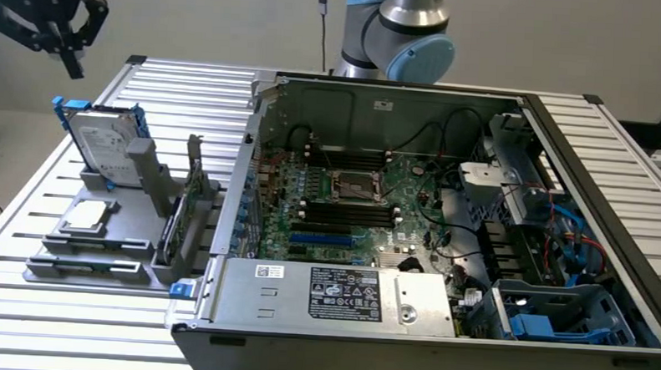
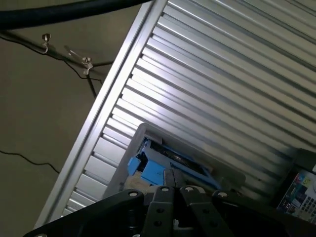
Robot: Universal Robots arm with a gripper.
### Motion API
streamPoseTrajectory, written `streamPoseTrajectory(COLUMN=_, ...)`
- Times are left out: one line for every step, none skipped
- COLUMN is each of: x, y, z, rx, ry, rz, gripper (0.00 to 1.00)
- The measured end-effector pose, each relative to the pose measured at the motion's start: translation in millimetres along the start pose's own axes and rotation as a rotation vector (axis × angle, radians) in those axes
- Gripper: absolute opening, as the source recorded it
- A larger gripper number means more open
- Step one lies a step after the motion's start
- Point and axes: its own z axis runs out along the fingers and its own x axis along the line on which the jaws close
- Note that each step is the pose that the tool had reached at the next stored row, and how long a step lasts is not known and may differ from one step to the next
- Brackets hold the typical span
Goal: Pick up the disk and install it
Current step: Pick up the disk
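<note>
The disk (image 1: pixel 100 146) is a silver-grey drive in a blue carrier. It stands on edge in a grey holder (image 1: pixel 141 177) on the exterior view's left, beside the open computer case (image 1: pixel 419 206). My gripper (image 1: pixel 74 67) hangs well above the disk and a little further to the exterior view's left, fingers pointing down, shut and empty. In the wrist view the disk's blue carrier (image 2: pixel 153 165) lies just beyond my shut gripper (image 2: pixel 174 190), seen from above against the ribbed table.
A small square silver chip (image 1: pixel 87 216) lies on the grey rack, and a card (image 1: pixel 190 204) stands upright next to it. A blue bay bracket (image 1: pixel 531 323) sits in the case's near corner. The ribbed metal table (image 1: pixel 35 306) surrounds everything. Cables lie on the floor (image 2: pixel 39 123).
</note>
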Motion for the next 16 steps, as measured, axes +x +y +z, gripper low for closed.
streamPoseTrajectory(x=0.0, y=0.0, z=0.2, rx=0.0003, ry=0.0000, rz=-0.018, gripper=0.11)
streamPoseTrajectory(x=0.0, y=0.0, z=0.3, rx=0.0006, ry=0.0000, rz=-0.036, gripper=0.11)
streamPoseTrajectory(x=0.0, y=0.0, z=0.4, rx=0.0010, ry=0.0000, rz=-0.054, gripper=0.11)
streamPoseTrajectory(x=0.0, y=0.0, z=0.6, rx=0.0013, ry=0.0000, rz=-0.073, gripper=0.11)
streamPoseTrajectory(x=0.0, y=0.0, z=0.7, rx=0.0016, ry=0.0000, rz=-0.091, gripper=0.11)
streamPoseTrajectory(x=0.0, y=0.0, z=0.9, rx=0.0020, ry=0.0000, rz=-0.109, gripper=0.11)
streamPoseTrajectory(x=0.0, y=0.0, z=1.0, rx=0.0022, ry=0.0001, rz=-0.127, gripper=0.11)
streamPoseTrajectory(x=0.0, y=0.0, z=1.1, rx=0.0026, ry=0.0001, rz=-0.145, gripper=0.11)
streamPoseTrajectory(x=0.0, y=0.0, z=1.2, rx=0.0029, ry=0.0001, rz=-0.163, gripper=0.11)
streamPoseTrajectory(x=0.0, y=0.0, z=1.4, rx=0.0032, ry=0.0001, rz=-0.181, gripper=0.11)
streamPoseTrajectory(x=0.0, y=0.0, z=1.5, rx=0.0035, ry=0.0000, rz=-0.200, gripper=0.11)
streamPoseTrajectory(x=0.0, y=0.0, z=1.6, rx=0.0039, ry=0.0001, rz=-0.218, gripper=0.11)
streamPoseTrajectory(x=0.0, y=0.0, z=1.7, rx=0.0042, ry=0.0001, rz=-0.236, gripper=0.11)
streamPoseTrajectory(x=0.0, y=0.0, z=1.8, rx=0.0045, ry=0.0002, rz=-0.254, gripper=0.11)
streamPoseTrajectory(x=0.0, y=0.0, z=2.0, rx=0.0048, ry=0.0001, rz=-0.273, gripper=0.11)
streamPoseTrajectory(x=0.0, y=0.0, z=2.1, rx=0.0051, ry=0.0002, rz=-0.291, gripper=0.11)
